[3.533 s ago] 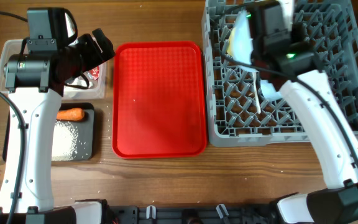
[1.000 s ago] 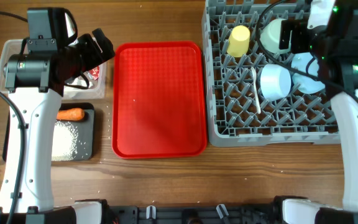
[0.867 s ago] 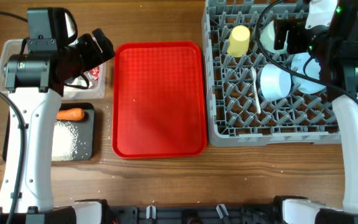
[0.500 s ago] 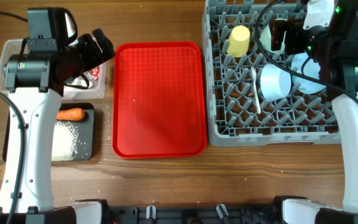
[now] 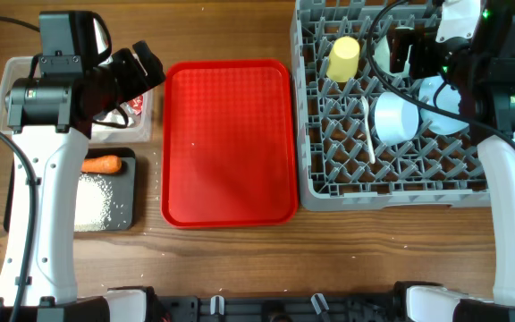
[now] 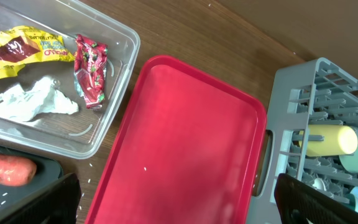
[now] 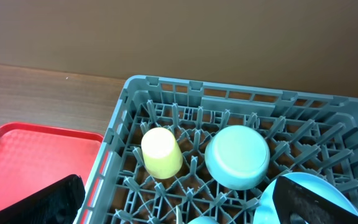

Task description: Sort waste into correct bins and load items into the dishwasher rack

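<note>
The grey dishwasher rack (image 5: 329,183) holds a yellow cup (image 5: 343,56), a pale green bowl (image 7: 237,157), a pale blue bowl (image 5: 396,116), a blue plate (image 5: 441,100) and a white spoon (image 5: 366,125). My right gripper (image 5: 409,49) hangs open over the rack's back, holding nothing. The clear tub (image 6: 126,50) contains a yellow wrapper (image 6: 23,46), a red wrapper (image 6: 91,68) and a tissue wad (image 6: 36,99). On the black tray (image 5: 125,213) lie a carrot (image 5: 101,164) and rice (image 5: 92,199). My left gripper (image 5: 146,64) is open and empty, above the tub's right end.
A red serving tray (image 5: 229,143) lies between the bins and the rack, bare except for a stray rice grain (image 6: 144,167). A few grains dot the wood by the black tray. Both white arms reach in from the table's front edge.
The right arm has swung to the right, its gripper still over the rack's back, uncovering more of the cup, bowls and plate. Over the last second it barely shifts. The left arm is still.
</note>
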You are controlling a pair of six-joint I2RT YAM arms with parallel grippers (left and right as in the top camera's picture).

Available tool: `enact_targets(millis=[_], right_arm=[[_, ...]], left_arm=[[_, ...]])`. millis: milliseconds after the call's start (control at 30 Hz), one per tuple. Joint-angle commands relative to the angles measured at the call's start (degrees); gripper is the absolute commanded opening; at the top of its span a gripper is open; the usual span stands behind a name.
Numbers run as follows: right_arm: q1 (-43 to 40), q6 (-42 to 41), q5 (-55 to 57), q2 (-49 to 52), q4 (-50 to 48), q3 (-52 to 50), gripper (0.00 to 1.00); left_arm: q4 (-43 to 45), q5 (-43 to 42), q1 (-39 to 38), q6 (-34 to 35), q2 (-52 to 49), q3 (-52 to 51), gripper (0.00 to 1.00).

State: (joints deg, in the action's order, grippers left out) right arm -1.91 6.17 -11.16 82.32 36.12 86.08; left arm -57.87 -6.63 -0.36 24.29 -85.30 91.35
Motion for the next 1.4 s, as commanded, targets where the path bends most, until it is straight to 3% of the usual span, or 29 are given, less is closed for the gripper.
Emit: enact_targets(millis=[0,233,367,567,700,1000,1167,1367], right_arm=[[0.1,0.3,-0.1,0.3,0.1,0.6,1.0],[0.1,0.7,-0.5,-7.2,1.0,0.5,1.0],[0.1,0.7,-7.6,-17.2,1.0,-0.3,0.99],[0.2,-0.4,-8.5,-32.3,0.7,-7.7,1.0],[0.2,-3.9,-8.2,-44.7,-5.0,-18.9,1.0],[0.3,-11.4,-6.3,-67.8,-38.9,-55.7,1.0],[0.6,-25.4,3.2,-74.4,-45.0,-69.8,1.0],[3.4,-24.2,7.7,-81.5,-49.6,-79.8,1.0]], left_arm=[[0.1,0.7,0.3,-0.9,0.0,0.2,1.0],[0.1,0.7,0.3,-0.9,0.0,0.2,1.0],[0.1,0.7,0.3,-0.9,0.0,0.2,1.0],[0.1,0.7,0.3,-0.9,0.0,0.2,1.0],[0.1,0.7,0.3,-0.9,0.0,0.2,1.0],[0.1,0.7,0.3,-0.9,0.0,0.2,1.0],[0.1,0.7,0.3,-0.9,0.0,0.2,1.0],[0.1,0.7,0.3,-0.9,0.0,0.2,1.0]])
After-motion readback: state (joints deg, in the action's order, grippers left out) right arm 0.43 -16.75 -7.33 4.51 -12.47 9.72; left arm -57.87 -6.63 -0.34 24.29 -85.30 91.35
